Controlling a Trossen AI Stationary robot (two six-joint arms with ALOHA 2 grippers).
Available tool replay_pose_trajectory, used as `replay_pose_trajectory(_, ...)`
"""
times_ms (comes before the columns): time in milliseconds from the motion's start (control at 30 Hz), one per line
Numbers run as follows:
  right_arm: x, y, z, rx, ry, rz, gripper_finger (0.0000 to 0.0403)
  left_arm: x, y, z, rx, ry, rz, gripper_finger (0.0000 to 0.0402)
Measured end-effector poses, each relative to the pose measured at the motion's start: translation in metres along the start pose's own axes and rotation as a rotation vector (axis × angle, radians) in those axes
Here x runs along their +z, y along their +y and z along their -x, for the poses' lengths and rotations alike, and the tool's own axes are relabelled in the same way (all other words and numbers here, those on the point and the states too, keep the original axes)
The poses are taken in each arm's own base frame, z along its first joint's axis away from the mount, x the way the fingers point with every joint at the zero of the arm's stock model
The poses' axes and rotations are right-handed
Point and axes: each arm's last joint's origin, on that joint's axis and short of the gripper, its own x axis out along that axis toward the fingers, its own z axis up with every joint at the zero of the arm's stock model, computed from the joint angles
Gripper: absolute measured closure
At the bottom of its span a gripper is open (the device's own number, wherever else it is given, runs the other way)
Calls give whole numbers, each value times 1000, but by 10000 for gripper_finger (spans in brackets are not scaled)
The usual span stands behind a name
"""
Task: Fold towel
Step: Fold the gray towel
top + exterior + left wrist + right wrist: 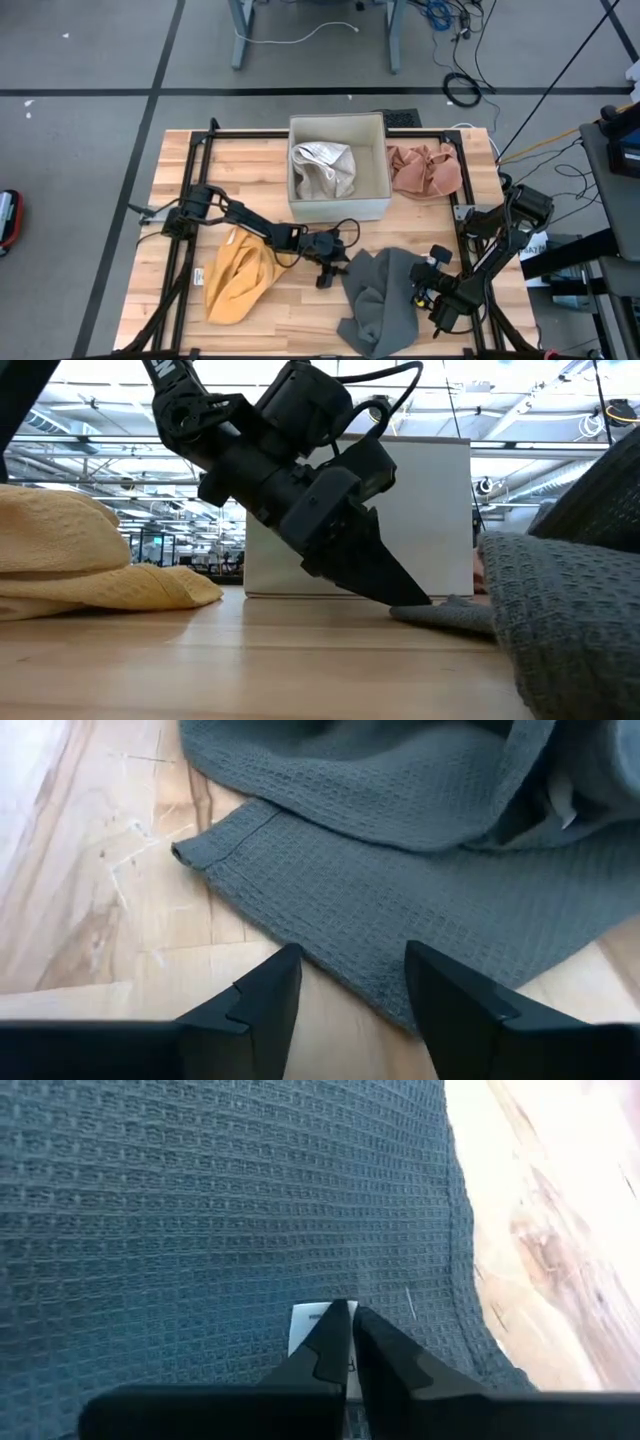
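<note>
Nearest the camera, the grey towel point(380, 300) is lying crumpled on the front part of the wooden table point(180, 160), between my two arms, and I am getting hold of it before any fold can begin. Going from the left: my left gripper point(345, 990) is coming down at the towel's left edge, its fingers point(455, 1005) parted and straddling the hem, tips almost on the wood, gripping nothing yet. On the right, my right gripper point(350, 1342) is lying over the cloth near its right edge, fingers pressed together right at a small white label point(305, 1325); I judge they are pinching the weave there, though I cannot be sure how much cloth is between them. The next move, as I read it, is asking my left fingers to close on the hem without slipping off onto bare wood, then both hands to lift and spread the cloth flat, since it is bunched and folded over itself. Around it: a yellow cloth point(238, 280) is heaped just left of my left arm, near enough to be dragged along; a white box point(338, 165) holding a pale cloth point(322, 170) is standing behind the towel, and a pinkish cloth point(425, 170) is lying to the right of the box.
</note>
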Motion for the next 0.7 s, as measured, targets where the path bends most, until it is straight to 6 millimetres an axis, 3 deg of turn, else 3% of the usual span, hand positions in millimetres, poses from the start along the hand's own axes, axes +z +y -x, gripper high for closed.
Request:
replay_pose_trajectory(133, 1, -1, -1, -13, -31, 4, 400, -1, -3, 0, 6, 6, -57, 271)
replay_pose_trajectory(367, 3, -4, -1, -41, -104, 18, 402, -2, -6, -1, 3, 5, -133, 389)
replay_pose_trajectory(533, 6, -7, 3, -46, -119, 59, 403, 4, -8, 6, 26, 11, -190, 398)
replay_pose_trajectory(700, 17, -23, 21, -69, -159, 81, 403, 34, -11, 42, 139, 13, -294, 400)
